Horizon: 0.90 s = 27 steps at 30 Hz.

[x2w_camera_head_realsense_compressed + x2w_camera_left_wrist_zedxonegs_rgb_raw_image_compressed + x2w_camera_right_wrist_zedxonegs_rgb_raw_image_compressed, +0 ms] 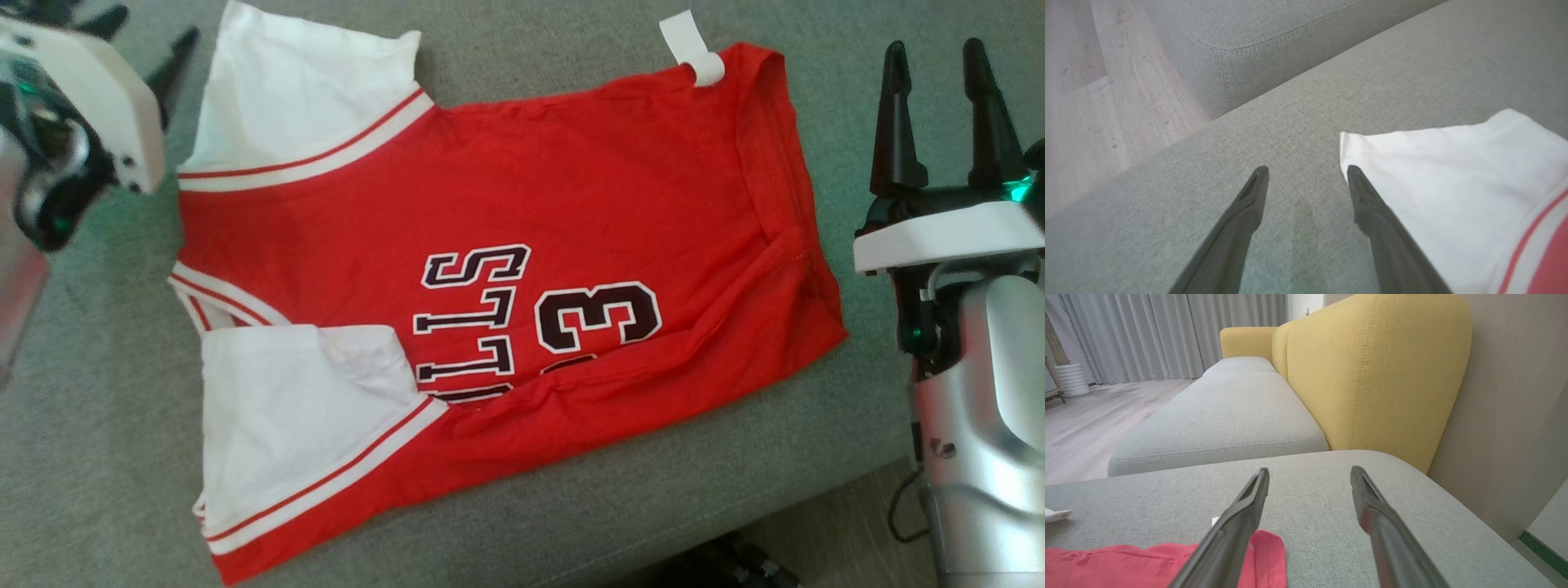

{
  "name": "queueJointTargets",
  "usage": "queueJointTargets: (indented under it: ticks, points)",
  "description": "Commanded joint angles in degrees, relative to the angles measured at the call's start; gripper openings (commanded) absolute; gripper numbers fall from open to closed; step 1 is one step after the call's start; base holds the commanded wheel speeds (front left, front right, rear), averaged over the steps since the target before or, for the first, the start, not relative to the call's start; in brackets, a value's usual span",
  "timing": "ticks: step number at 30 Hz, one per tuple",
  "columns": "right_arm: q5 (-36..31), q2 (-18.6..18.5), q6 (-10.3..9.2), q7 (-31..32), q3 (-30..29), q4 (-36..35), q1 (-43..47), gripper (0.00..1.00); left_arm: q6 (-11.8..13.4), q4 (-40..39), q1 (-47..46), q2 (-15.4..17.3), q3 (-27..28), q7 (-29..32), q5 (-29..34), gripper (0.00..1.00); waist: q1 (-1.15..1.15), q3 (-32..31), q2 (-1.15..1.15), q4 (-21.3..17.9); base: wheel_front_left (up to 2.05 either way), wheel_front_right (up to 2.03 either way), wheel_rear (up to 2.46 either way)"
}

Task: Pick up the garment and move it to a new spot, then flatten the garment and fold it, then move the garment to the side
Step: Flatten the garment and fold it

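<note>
On grey sofa (98, 457), red garment (571, 188), left end effector (1306, 169) and right end effector (1309, 470) spread, yellow backrest (1372, 375), wood floor (1086, 122)

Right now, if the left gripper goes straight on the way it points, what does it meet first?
The left gripper would probably meet the bare grey fabric sofa cushion first. The red jersey's white sleeve lies beside one finger; depth is unclear.

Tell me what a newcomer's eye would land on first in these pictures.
The red jersey with white sleeves, lying across the grey cushion in the head view's middle. Next, the yellow backrest in the right wrist view. The open right gripper stands beside the jersey's hem.
</note>
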Motion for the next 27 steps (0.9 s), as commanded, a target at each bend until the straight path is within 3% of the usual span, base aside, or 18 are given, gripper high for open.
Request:
queueJointTargets:
  ticks: [1,11,27]
  points:
    - [0.73,-0.17,0.39,-0.67,1.27,-1.5,-1.61,1.0,0.11,-0.54,-4.27,2.53,2.25,0.15,-1.1,1.0,-0.01,1.19,0.0,-0.82,0.0,0.0,0.0]
    - [3.29,0.99,0.39,-1.23,1.76,-0.66,-2.53,1.0,0.1,2.88,-9.3,1.46,-1.7,2.02,-7.35,1.0,-0.01,3.8,0.0,-2.22,0.0,0.0,0.0]
    - [2.02,2.06,0.39,-1.61,0.05,0.92,-3.27,1.0,0.1,2.17,-10.96,1.59,-8.51,4.27,-15.2,1.0,-0.01,4.53,0.0,-3.31,0.0,0.0,0.0]
